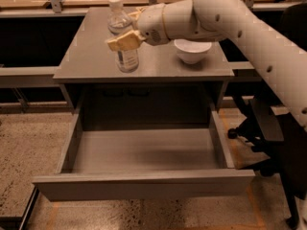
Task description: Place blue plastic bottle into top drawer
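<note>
Tan-fingered tool [123,29] clasps the blue plastic bottle [127,60] at mid-height; its far finger is mostly hidden behind the bottle, label unreadable.

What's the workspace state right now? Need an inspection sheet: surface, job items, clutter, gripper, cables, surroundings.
Surface: grey desk top, flat, carrying a bowl.
Job's things: bottle upright near the desk top's middle, white cap on; whether its base touches the surface cannot be told. Drawer below the desk top, pulled fully out, nothing inside.
Clutter: white bowl to the right of the bottle, apart from it.
Gripper: gripper closed around the bottle's middle, the arm reaching in from the right.
Cables: nothing seen.
Surroundings: speckled floor; dark wheeled chair at the right, beside the open drawer.
</note>
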Controlling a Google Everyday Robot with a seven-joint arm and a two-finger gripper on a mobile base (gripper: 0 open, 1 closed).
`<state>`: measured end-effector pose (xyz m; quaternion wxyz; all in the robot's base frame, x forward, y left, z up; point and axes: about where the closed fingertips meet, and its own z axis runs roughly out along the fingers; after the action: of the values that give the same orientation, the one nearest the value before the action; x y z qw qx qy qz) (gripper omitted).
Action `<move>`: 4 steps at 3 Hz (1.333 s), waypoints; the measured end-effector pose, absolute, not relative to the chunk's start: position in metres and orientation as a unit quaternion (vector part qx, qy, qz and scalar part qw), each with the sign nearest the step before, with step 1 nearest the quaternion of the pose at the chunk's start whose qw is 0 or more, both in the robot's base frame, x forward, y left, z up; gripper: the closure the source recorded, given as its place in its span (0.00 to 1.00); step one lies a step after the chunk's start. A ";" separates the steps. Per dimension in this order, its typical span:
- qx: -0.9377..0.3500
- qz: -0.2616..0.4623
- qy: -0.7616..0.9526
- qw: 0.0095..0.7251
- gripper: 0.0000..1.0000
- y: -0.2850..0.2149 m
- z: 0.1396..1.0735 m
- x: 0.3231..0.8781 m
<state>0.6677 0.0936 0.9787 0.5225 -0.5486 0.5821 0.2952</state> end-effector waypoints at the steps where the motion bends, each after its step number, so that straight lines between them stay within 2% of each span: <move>1: -0.507 0.320 0.631 0.493 1.00 0.048 0.943 0.621; 4: -0.495 0.335 0.631 0.495 1.00 0.049 0.920 0.595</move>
<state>0.5945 0.0494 0.9196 0.4946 -0.4946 0.6310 0.3355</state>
